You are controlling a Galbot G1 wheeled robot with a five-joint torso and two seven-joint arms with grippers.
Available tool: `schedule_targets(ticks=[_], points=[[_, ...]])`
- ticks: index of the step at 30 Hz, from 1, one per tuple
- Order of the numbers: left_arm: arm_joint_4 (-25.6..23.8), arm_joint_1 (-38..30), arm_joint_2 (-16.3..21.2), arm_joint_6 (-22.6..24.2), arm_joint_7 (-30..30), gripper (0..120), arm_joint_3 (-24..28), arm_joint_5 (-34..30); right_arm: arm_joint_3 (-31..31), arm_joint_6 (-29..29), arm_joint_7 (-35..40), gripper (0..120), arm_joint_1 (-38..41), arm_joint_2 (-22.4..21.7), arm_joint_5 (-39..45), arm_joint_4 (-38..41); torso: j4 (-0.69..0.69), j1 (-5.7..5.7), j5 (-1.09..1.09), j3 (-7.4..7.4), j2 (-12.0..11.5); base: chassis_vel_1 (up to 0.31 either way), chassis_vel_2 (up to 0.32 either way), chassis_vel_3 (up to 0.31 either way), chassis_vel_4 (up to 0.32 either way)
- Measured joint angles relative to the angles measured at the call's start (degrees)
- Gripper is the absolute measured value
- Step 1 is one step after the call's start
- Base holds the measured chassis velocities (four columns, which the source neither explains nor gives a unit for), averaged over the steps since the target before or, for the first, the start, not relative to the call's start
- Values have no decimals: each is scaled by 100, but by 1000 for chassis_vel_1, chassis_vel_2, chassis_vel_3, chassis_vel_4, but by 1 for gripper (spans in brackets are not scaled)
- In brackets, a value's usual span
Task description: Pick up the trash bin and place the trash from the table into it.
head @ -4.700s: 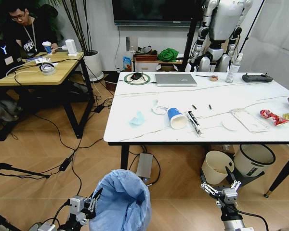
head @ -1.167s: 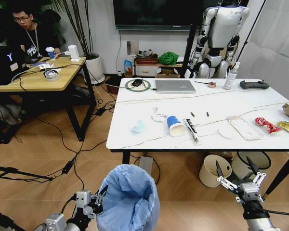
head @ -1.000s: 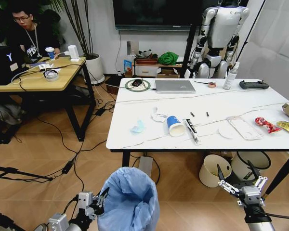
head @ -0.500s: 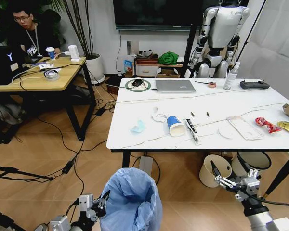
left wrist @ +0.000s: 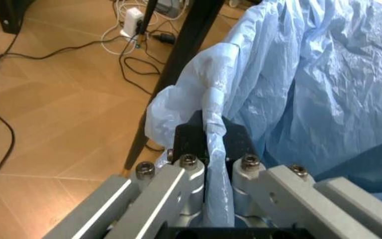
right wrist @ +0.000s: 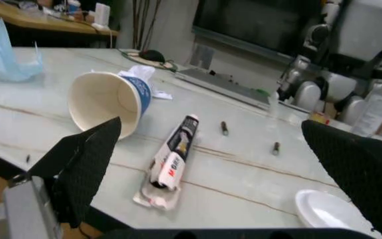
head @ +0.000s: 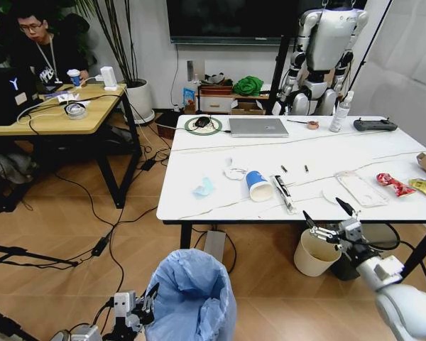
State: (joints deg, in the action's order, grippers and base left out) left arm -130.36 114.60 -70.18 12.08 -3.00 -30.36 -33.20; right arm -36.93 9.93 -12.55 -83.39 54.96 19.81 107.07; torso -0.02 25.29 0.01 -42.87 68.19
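My left gripper (left wrist: 208,149) is pinched shut on a fold of the crinkly translucent light-blue bag lining the small round trash bin (head: 193,295), which sits low at my left before the white marble-look table (head: 220,195). My right gripper (head: 329,221), fingers spread wide, hangs at the table's near edge. On the veined top lie a blue-white paper cup (right wrist: 109,103) tipped on its side, its cream inside bare, a flattened white tube wrapper (right wrist: 169,163), a crumpled light-blue face mask and a white lid (right wrist: 325,208).
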Motion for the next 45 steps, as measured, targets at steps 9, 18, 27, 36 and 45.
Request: schedule_targets(ticks=[9, 18, 27, 36, 45], points=[[89, -29, -272, -4, 38, 0, -59, 123, 1024, -730, 120, 100, 989, -433, 743, -258, 0, 0, 0, 0, 0, 0, 0, 0, 0], [104, -52, -408, 2, 40, 0, -171, 128, 1829, -1105, 265, 100, 2048, -258, 738, -698, 2, 0, -2, 0, 0, 0, 0, 0, 0], [94, -109, -435, 16, 11, 0, -180, 113, 2041, -1188, 263, 100, 2379, -66, 629, -1133, 0, -1, -1, 1, 0, 0, 0, 0, 0], [59, -110, -399, 18, 3, 0, -235, 87, 2253, -1184, 224, 100, 2654, 52, 616, -1471, 0, -1, -1, 1, 0, 0, 0, 0, 0], [66, -117, -409, 17, -2, 0, -236, 85, 2433, -1191, 213, 72, 2863, 171, 612, -1701, 1, -1, -1, 1, 0, 0, 0, 0, 0]])
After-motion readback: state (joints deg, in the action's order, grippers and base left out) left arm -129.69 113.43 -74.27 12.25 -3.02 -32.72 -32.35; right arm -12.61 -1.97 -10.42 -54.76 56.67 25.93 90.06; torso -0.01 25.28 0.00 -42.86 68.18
